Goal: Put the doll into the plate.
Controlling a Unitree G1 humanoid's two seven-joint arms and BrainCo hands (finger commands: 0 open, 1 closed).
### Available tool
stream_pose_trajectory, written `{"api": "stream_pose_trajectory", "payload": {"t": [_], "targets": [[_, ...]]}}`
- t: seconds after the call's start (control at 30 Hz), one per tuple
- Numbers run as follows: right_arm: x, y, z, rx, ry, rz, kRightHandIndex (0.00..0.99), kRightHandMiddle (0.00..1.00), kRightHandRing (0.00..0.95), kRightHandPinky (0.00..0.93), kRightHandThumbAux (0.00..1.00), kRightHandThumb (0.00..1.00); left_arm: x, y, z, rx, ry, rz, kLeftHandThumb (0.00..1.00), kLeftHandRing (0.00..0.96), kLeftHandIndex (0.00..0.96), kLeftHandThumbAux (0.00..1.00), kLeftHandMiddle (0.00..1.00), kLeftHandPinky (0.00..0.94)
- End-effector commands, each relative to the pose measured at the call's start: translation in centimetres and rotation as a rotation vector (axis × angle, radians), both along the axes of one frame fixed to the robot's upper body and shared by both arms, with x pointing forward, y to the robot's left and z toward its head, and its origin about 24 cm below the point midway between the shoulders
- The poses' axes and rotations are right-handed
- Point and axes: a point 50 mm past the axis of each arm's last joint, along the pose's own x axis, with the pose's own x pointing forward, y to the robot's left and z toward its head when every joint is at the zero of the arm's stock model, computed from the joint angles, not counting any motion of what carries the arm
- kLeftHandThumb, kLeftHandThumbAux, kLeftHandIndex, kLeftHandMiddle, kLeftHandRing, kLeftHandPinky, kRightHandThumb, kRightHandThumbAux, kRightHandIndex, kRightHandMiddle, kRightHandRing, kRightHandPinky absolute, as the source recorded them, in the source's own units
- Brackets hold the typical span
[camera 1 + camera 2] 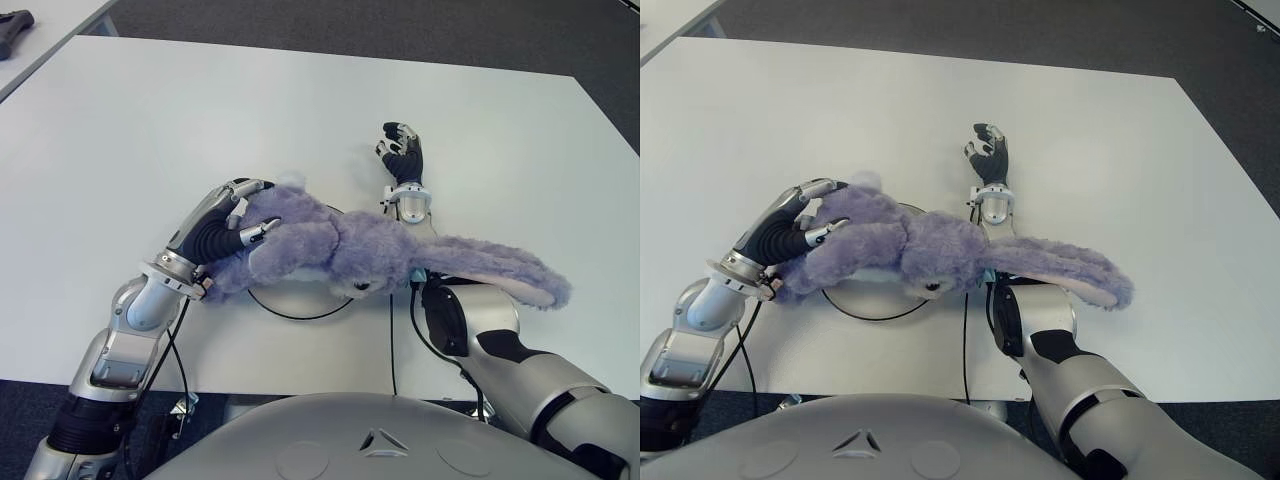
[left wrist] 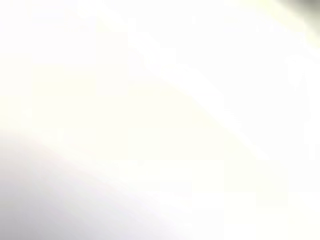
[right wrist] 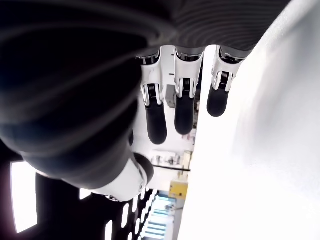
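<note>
Centre frame: doll (image 1: 340, 245) over plate (image 1: 290, 305), clasped by left hand (image 1: 225, 232); release gently. Right hand (image 1: 402, 150) relaxed, empty.

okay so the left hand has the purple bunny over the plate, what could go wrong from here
The doll is longer than the plate, and its ears drape across the right forearm, so moving that arm could drag it off. The left hand grips only the rear end, so on release the head may flop outside the rim. The right hand is open beyond it.
</note>
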Motion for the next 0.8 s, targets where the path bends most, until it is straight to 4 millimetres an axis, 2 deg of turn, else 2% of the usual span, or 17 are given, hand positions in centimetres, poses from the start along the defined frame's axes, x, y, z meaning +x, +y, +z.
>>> {"api": "stream_pose_trajectory", "payload": {"t": [0.03, 0.27, 0.43, 0.8], "targets": [[-6.8, -0.5, -9.9, -0.001, 0.432, -0.037, 0.272, 0.252, 0.189, 0.143, 0.879, 0.561, 0.0, 0.9, -0.6, 0.039, 0.043, -0.012, 0.266, 0.0, 0.0, 0.267, 0.0, 0.0], [-6.8, -0.5, -9.9, -0.008, 0.431, -0.034, 0.271, 0.253, 0.193, 0.146, 0.879, 0.556, 0.2, 1.3, -0.3, 0.04, -0.008, -0.017, 0.278, 0.0, 0.0, 0.254, 0.0, 0.0], [-6.8, -0.5, -9.9, -0.009, 0.43, -0.034, 0.275, 0.258, 0.196, 0.136, 0.881, 0.559, 0.6, 2.2, 0.7, 0.023, -0.028, -0.019, 0.253, 0.0, 0.0, 0.236, 0.0, 0.0], [-6.7, -0.4, -9.9, -0.014, 0.43, -0.026, 0.267, 0.251, 0.191, 0.149, 0.872, 0.55, 1.4, 2.1, 1.4, -0.06, -0.09, -0.061, 0.215, 0.0, 0.0, 0.25, 0.0, 0.0]]}}
